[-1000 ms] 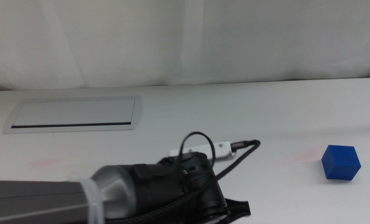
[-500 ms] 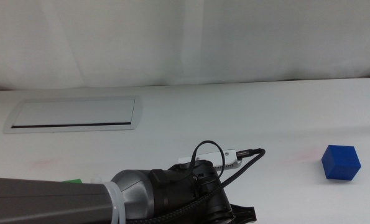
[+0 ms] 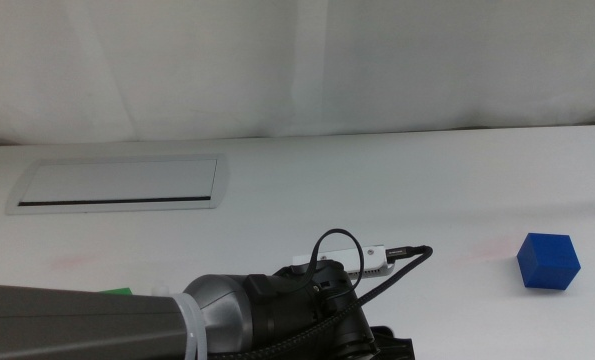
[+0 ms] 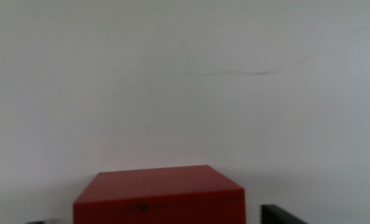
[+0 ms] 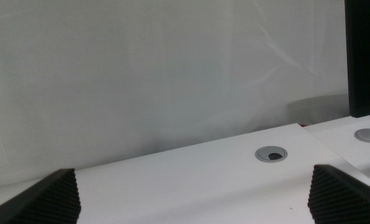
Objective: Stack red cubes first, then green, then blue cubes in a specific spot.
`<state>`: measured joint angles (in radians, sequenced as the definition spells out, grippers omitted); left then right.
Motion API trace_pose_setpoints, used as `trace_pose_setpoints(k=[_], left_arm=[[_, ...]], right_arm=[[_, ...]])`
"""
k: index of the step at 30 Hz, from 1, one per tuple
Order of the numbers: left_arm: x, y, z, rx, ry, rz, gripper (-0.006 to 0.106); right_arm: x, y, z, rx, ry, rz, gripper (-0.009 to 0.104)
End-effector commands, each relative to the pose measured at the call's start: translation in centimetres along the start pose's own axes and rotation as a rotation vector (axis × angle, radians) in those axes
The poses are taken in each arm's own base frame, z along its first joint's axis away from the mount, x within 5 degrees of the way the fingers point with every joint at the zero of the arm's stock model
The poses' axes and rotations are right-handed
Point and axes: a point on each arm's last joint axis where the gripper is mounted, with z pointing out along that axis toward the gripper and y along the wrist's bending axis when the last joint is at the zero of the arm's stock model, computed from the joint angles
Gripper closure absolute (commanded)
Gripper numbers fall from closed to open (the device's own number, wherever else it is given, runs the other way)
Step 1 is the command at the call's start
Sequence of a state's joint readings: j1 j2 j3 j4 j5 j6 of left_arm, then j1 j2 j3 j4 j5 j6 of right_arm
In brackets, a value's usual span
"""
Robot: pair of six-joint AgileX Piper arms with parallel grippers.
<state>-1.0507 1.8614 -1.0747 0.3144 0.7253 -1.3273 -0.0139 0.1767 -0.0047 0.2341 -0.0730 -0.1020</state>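
The red cube (image 4: 160, 196) fills the lower part of the left wrist view, resting on or just over white tabletop. My left gripper (image 4: 163, 216) is shut on it, with a dark jaw tip showing close on each side. In the middle view the left arm (image 3: 277, 320) reaches in from the left along the front edge and hides both the gripper and the red cube. A sliver of the green cube (image 3: 117, 291) peeks out behind the arm. The blue cube (image 3: 548, 261) sits alone at the right. My right gripper (image 5: 194, 199) waits open and empty, outside the middle view.
A grey-framed rectangular panel (image 3: 117, 184) lies at the back left of the table. Faint pink smudges (image 3: 487, 252) mark the top near the blue cube. A round grey cable grommet (image 5: 273, 154) and a dark screen edge (image 5: 365, 56) show in the right wrist view.
The left arm has slid to the right along the front edge, uncovering a sliver of the green cube at the left. The blue cube has stayed put.
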Motion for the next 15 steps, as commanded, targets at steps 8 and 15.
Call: trace_pose_setpoints(k=[8, 15], left_arm=[[-1.3, 0.4, -3.6, 0.052, -0.127, 0.071, 0.008], [-4.3, 3.7, -10.8, 0.025, -0.373, 0.134, 0.008]], right_arm=[[1.3, -0.2, 0.0, 0.014, 0.028, -0.009, -0.008], [1.3, -0.2, 0.0, 0.014, 0.028, -0.009, -0.008]])
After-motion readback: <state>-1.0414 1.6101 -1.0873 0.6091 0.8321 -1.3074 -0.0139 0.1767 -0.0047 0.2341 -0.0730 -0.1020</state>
